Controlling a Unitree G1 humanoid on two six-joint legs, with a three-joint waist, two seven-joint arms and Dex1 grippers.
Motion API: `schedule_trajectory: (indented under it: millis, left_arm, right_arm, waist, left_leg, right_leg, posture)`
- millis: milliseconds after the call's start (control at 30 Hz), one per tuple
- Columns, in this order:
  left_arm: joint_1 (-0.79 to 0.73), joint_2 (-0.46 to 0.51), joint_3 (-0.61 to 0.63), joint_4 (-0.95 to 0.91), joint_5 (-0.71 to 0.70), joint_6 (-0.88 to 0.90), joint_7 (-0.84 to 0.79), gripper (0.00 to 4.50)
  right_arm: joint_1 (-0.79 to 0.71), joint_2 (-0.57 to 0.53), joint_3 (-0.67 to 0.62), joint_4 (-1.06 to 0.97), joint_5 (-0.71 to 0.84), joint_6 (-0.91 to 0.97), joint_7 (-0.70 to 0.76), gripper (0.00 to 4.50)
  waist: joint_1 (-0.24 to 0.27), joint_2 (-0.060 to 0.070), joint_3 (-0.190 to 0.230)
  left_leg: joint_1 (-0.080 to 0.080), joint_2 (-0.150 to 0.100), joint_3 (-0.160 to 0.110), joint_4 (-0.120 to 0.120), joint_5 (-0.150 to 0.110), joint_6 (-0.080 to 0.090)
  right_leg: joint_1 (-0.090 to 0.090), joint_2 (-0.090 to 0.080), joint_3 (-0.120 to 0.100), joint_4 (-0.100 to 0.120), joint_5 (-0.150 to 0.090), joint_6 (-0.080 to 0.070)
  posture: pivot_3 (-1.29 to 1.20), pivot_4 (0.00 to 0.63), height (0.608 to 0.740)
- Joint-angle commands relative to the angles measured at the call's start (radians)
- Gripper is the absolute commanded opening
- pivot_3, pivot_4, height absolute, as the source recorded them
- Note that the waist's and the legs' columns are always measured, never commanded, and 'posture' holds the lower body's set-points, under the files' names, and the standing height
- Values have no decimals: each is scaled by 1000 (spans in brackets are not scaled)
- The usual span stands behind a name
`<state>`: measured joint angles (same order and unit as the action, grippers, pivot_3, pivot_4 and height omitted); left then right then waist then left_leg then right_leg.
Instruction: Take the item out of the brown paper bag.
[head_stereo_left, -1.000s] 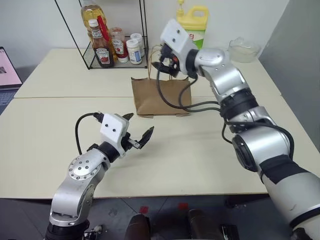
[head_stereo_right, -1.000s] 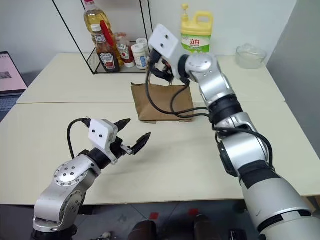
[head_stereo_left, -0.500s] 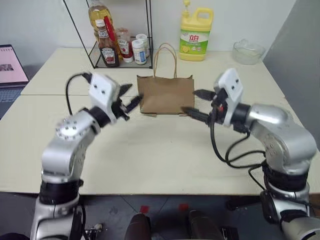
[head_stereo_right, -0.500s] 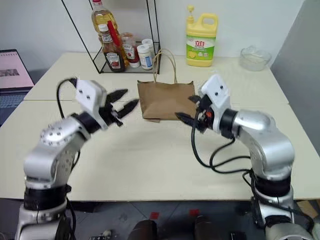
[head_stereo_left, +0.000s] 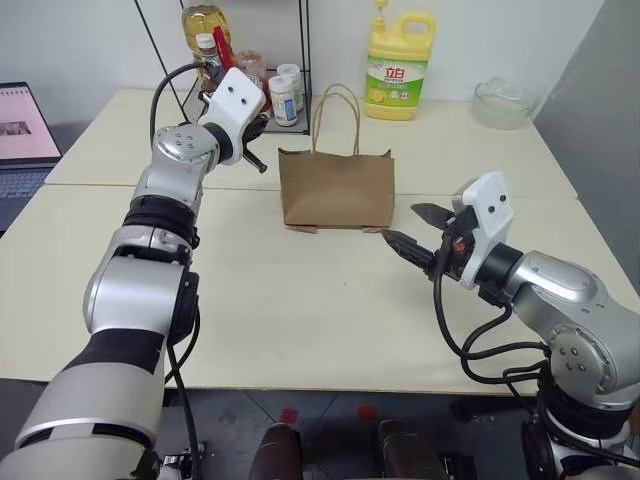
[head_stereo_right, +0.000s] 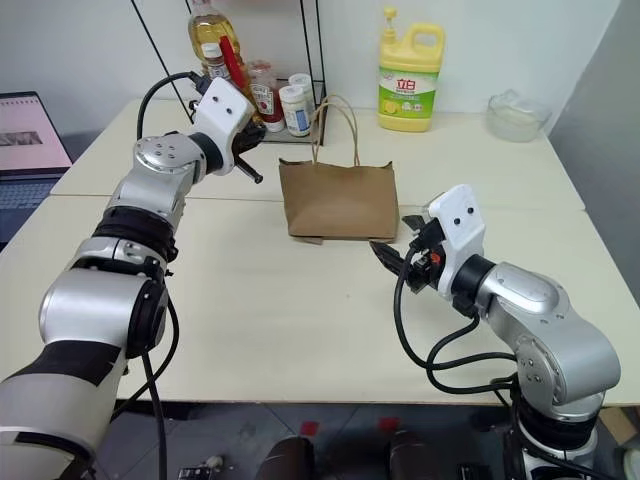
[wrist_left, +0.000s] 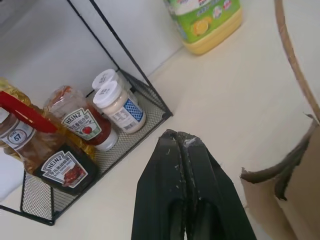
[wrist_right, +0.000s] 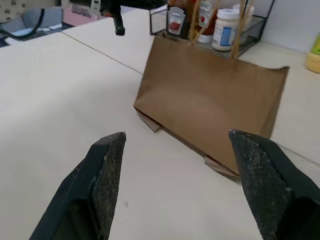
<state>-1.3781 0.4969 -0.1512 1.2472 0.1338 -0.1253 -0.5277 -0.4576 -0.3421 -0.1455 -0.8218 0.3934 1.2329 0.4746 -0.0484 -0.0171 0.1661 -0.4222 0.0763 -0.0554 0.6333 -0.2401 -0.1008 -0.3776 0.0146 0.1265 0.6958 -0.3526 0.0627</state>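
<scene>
Two grippers you are staging: left gripper (head_stereo_left: 262, 165) pinching shut, empty, at ten o'clock of the upright brown paper bag (head_stereo_left: 336, 190); right gripper (head_stereo_left: 408, 228) gaping wide at four o'clock.

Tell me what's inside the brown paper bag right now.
Nothing inside can be seen. The brown paper bag stands upright, its paper walls hiding any contents; its handles rise above the top edge.

Even, bright indoor light from overhead; the cream table (head_stereo_left: 300, 330) shows no hard glare. The brown paper bag (head_stereo_left: 337, 190) casts only a thin, soft shadow at its base. Near the bag, edges stay sharp. In the wrist views the black fingers (wrist_right: 102, 180) close to the lens look slightly soft.
</scene>
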Motion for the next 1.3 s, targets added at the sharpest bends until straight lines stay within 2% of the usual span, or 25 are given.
schedule_trajectory:
  millis: [33,267,600,833,933,1067,1167,1300]
  left_arm:
    - [-65,-10,-18,65,69,-37,53,22]
    - [-74,-33,-32,102,137,-16,-33,22]
    - [-63,-13,19,82,98,37,-380,22]
    - [-31,40,38,-3,37,73,-718,22]
    - [20,66,32,-95,11,102,-846,22]
    - [183,110,12,-381,-49,217,-1009,22]
    - [315,137,2,-611,-89,322,-1051,22]
    - [423,162,17,-814,-137,412,-1038,22]
  right_arm:
    - [15,-3,-20,-66,27,-6,-36,3453]
    - [54,-20,-50,-117,85,17,-67,3453]
    - [91,-121,-141,-134,246,40,-12,3453]
    - [160,-223,-180,-146,345,30,18,3453]
    - [180,-242,-183,-148,374,17,10,3453]
    - [197,-264,-168,-144,397,-4,1,3453]
    - [198,-283,-155,-134,405,-22,-3,3453]
    - [204,-311,-137,-128,404,-48,0,3453]
  waist:
    - [-2,0,0]
    - [-2,0,0]
    - [-2,0,0]
    - [-4,0,0]
    - [-6,0,0]
    - [-8,0,0]
    - [-8,0,0]
    - [-7,0,0]
  left_leg:
    - [0,0,0,0,0,0]
    - [0,0,0,0,1,-1]
    - [0,0,-1,0,2,-3]
    - [0,0,-1,0,2,-2]
    - [1,0,-2,0,2,-1]
    - [2,1,-2,0,2,-1]
    - [2,2,-2,0,2,-2]
    - [2,2,-3,2,2,-1]
  right_leg:
    - [0,0,0,0,0,0]
    - [0,0,0,1,0,-1]
    - [1,0,-1,1,0,-1]
    - [2,0,-1,1,-1,-1]
    - [3,0,-2,1,-1,-1]
    - [4,0,-2,2,-1,-2]
    - [4,0,-3,2,-1,-2]
    - [5,1,-3,2,-1,-2]
  posture:
    - [0,150,740]
    - [0,150,740]
    - [0,150,740]
    - [0,150,740]
    - [0,150,740]
    - [0,150,740]
    - [0,150,740]
    - [0,150,740]
